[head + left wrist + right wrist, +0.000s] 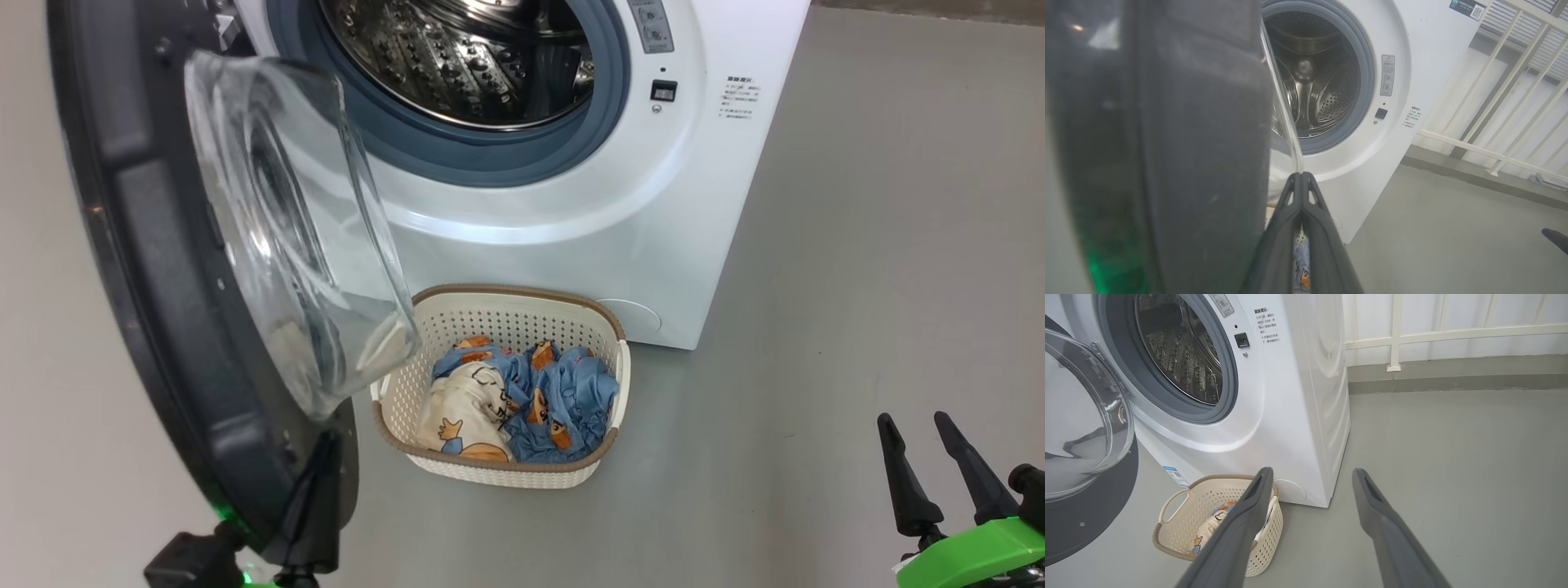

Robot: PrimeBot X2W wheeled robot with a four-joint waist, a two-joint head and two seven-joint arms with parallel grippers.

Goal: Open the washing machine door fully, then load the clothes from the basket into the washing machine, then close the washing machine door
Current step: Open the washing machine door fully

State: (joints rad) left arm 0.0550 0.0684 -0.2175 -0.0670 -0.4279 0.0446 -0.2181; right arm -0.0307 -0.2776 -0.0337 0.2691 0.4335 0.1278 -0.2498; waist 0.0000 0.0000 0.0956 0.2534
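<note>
We see the washing machine door (163, 269) standing open on our left. Its black rim runs down the left of the head view, and its bulging glass window (286, 229) faces the washing machine (571, 212). The mouth of the machine is uncovered, showing the perforated steel drum (473, 57) inside the grey-blue seal (490, 163).

Our left gripper (326, 457) sits at the door's lower edge. Its dark fingers are pressed together with nothing between them. In the left wrist view their joined tips lie just beside the inner face of the door, where the edge of the glass rises. We cannot tell whether they actually touch it.

Our right gripper (914, 420) is low on our right above the grey floor (816, 327), well apart from both machine and door. Its two fingers are spread wide and hold nothing.

The basket (506, 314) stands on the floor just in front of the machine's lower front panel. In the head view the door's glass overlaps its left corner. The clothes (563, 392) lie bundled inside it, blue fabric with orange prints on the right and a cream-white piece (457, 400) on the left.

In the right wrist view, a small blue label (1175, 475) shows on the machine's lower corner behind the basket. A white railing (1396, 335) runs along the back wall.
</note>
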